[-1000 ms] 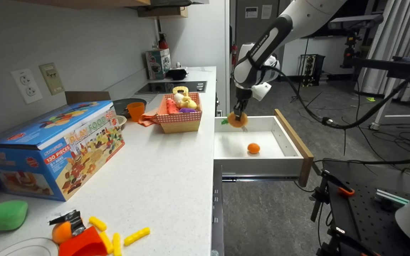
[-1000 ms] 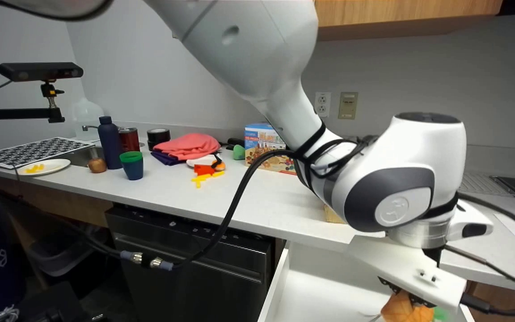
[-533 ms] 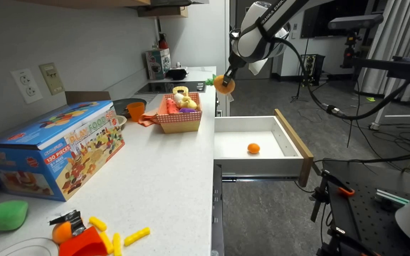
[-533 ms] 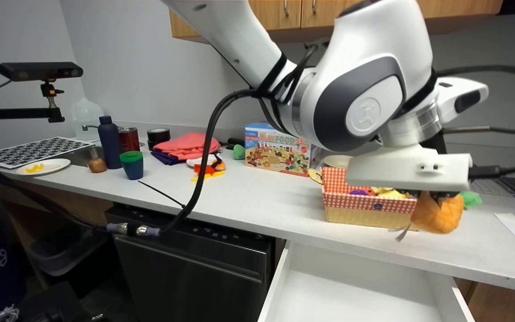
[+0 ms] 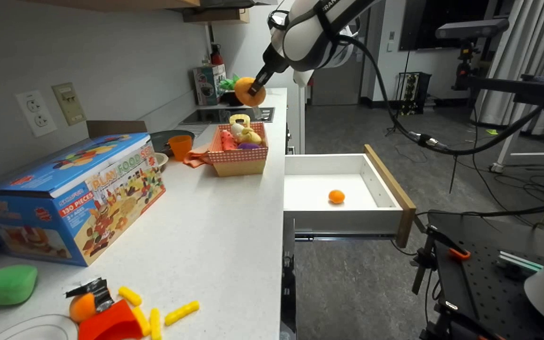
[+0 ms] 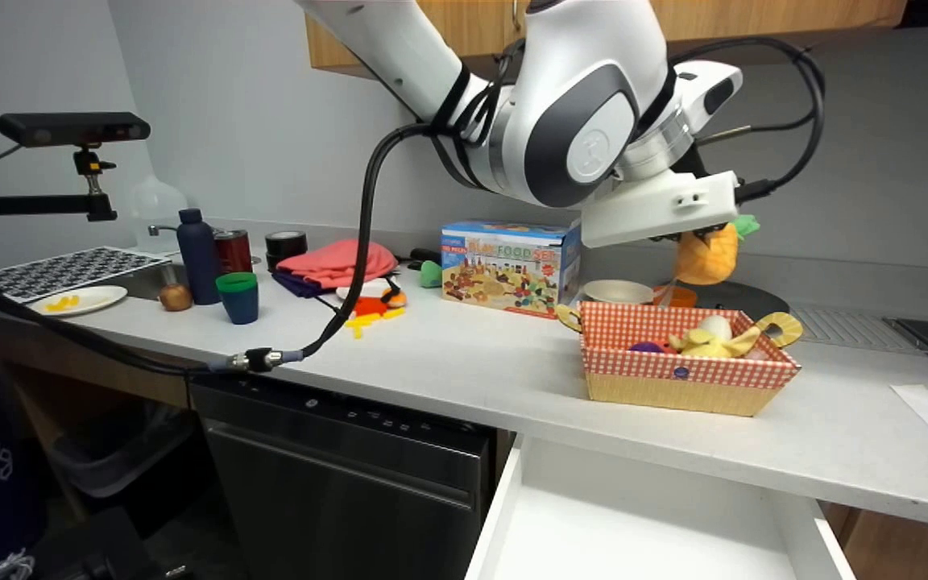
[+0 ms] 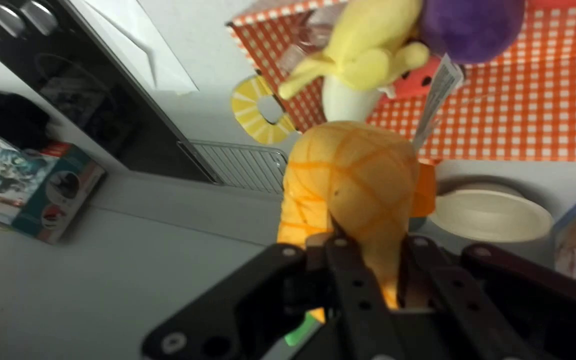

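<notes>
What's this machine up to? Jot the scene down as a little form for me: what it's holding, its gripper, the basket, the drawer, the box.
Held: orange plush, green at one end, up in the air
Gripper: closed around it
Basket: on the counter, toys inside
Drawer: open, round orange object inside
Box: on the counter

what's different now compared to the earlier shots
The gripper has carried the plush up from over the drawer and across over the counter, higher than the basket. It kept its hold; nothing was let go. The drawer stays open with the orange inside, and the basket hasn't moved.
</notes>
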Robot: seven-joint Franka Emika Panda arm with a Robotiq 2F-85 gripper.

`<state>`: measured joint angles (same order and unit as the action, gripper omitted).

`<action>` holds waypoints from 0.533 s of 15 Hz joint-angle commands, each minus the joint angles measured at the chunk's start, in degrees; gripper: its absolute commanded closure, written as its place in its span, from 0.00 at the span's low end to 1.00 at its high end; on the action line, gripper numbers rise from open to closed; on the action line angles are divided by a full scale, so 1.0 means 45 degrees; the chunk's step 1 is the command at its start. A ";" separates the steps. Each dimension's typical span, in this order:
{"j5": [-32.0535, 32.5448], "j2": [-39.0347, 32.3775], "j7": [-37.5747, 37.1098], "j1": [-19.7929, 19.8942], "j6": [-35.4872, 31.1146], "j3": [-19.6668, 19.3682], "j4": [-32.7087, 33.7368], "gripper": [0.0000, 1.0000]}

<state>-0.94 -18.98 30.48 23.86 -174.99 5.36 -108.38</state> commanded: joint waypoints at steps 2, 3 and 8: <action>-0.0978 -0.1996 0.1333 0.0945 0.0877 0.2025 0.2151 0.96; -0.1003 -0.2411 0.1402 0.1032 0.1153 0.2162 0.2494 0.96; -0.0915 -0.3769 0.1681 0.1635 0.2046 0.2252 0.3273 0.57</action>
<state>-4.13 -32.10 34.77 28.15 -168.60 13.38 -97.79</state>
